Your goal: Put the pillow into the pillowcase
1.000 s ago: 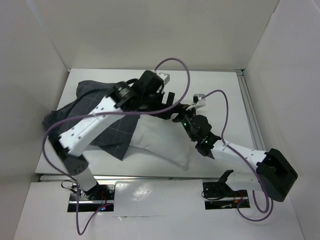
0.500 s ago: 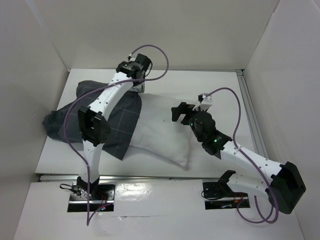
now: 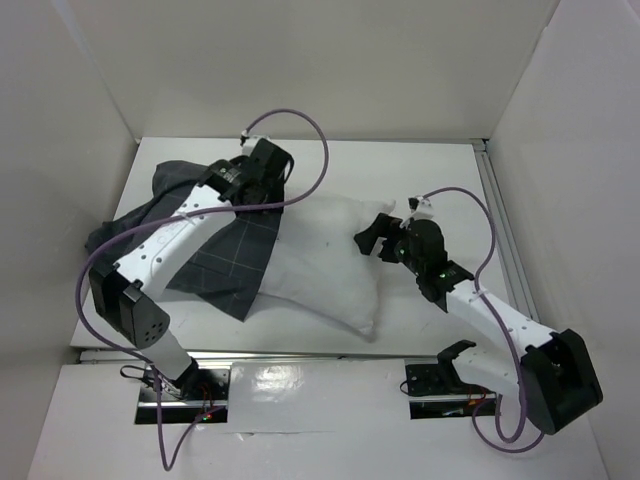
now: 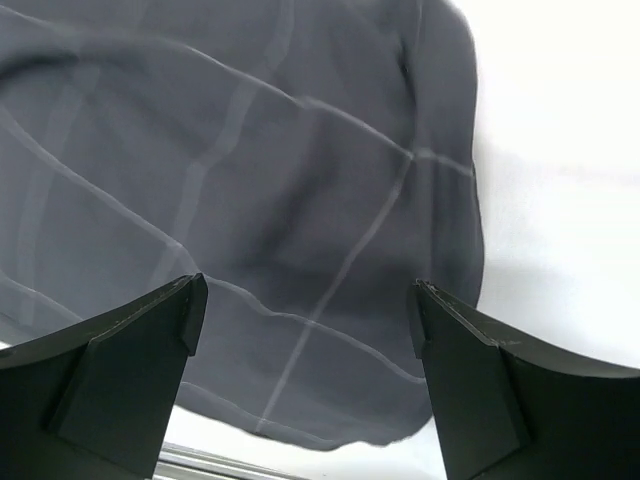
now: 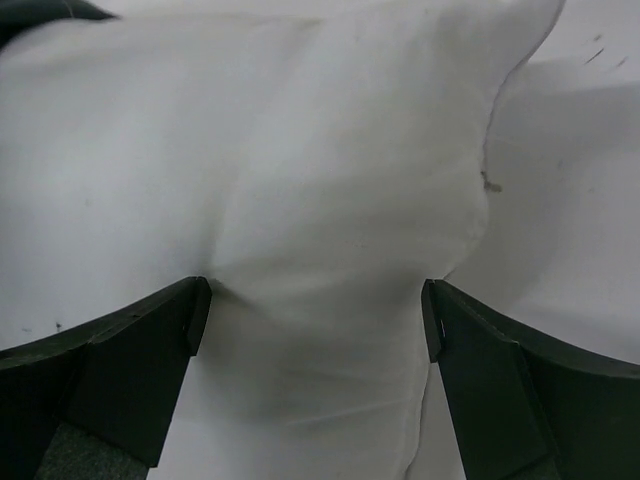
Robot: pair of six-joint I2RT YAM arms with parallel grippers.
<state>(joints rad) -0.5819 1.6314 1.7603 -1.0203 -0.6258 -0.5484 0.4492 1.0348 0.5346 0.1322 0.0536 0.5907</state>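
Top external view: the pillow [image 3: 335, 265] lies across the middle of the table [image 3: 440, 175]. Its left end is covered by the edge of the pillowcase [image 3: 215, 250], and most of it is bare. The 2 hands are released and hold nothing. The left hand [image 4: 307, 295] hovers over the checked cloth near its far edge, likely placed to pinch the opening. The right hand [image 5: 315, 292] straddles the pillow's right end, jaws wide, probably to grip it and push it leftward into the case.
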